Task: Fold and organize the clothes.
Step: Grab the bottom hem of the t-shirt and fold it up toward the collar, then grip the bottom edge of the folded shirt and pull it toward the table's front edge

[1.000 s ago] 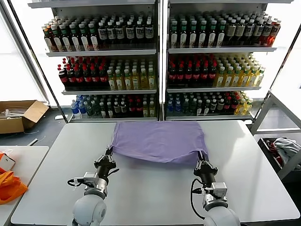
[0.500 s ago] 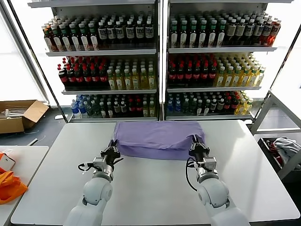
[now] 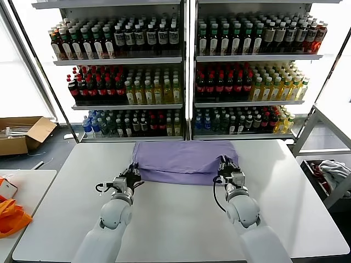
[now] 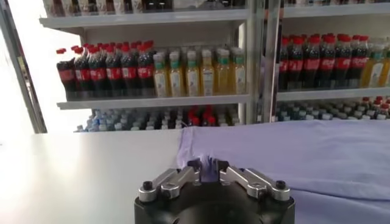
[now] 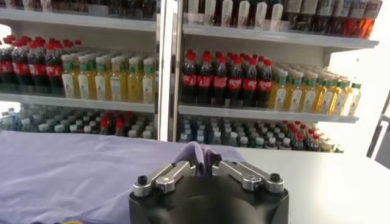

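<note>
- Two tools are letting go of one purple shirt [image 3: 185, 160] lying folded at the far middle of the white tabletop [image 3: 175, 219].
- Left tool [image 3: 133, 175] is opening at the shirt's left near corner; right tool [image 3: 225, 169] is opening at its right near corner.
- Drink shelves [image 3: 184, 71] stand right behind the tabletop's far edge.
- An open cardboard box [image 3: 22, 134] sits on the floor at far left; an orange bag [image 3: 12, 215] lies on a side table, partly cut off.
- A grey cloth bundle [image 3: 333, 171] rests in a cart at right, cut off by the frame.
- Fabric lies between the opening fingers in both wrist views.
</note>
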Controlling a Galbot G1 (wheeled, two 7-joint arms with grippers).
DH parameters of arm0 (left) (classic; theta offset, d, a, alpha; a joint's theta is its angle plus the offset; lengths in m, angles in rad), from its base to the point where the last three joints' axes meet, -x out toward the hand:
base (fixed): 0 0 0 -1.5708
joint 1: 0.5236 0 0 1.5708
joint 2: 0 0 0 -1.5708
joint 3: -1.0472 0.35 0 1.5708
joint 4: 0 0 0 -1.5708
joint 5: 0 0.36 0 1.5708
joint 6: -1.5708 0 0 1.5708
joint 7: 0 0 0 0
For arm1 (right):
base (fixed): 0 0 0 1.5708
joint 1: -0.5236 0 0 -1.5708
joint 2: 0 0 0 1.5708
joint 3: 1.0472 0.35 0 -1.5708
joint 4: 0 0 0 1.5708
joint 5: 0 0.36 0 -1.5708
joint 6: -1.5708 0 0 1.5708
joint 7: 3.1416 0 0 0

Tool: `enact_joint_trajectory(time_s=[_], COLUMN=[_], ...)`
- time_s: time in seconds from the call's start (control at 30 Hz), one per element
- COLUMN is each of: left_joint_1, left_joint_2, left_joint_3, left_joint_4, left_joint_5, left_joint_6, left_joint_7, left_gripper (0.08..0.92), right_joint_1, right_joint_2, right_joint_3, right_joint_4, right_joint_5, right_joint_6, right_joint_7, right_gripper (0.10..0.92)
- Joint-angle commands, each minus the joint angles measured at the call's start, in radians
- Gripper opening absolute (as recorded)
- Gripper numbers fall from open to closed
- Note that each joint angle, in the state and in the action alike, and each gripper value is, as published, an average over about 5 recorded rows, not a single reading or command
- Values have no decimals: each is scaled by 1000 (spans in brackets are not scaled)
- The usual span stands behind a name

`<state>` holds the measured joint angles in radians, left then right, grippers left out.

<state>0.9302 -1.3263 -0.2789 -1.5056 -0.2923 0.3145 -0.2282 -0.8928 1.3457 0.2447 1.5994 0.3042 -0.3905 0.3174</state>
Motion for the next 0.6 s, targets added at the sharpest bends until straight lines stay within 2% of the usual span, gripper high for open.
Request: enact_joint_trajectory(time_s=[0.03,0.2,0.4,0.6], left_joint_1=[36,82,129,104], left_joint_2=[8,20,32,42], left_joint_3=[1,-8,-22,-37], left_joint_4=[-87,-165,-217,-194], left_joint_5=[5,13,22,23], left_joint_6=[69,97,118,120], left_joint_7=[-21,-24,-20,-20], left_gripper=[350,498,671,809], right_joint_1=[20,-47,-190,-238], right_joint_2=[33,-10,-56,-65], right_joint_3=[4,17,43,57], right_joint_4=[-7,93,229,260], right_joint_5=[107,77,28,-1], right_joint_6=[-21,-14,-80,-123], right_joint_7=[86,105,116,132], right_gripper=[501,648,798,822])
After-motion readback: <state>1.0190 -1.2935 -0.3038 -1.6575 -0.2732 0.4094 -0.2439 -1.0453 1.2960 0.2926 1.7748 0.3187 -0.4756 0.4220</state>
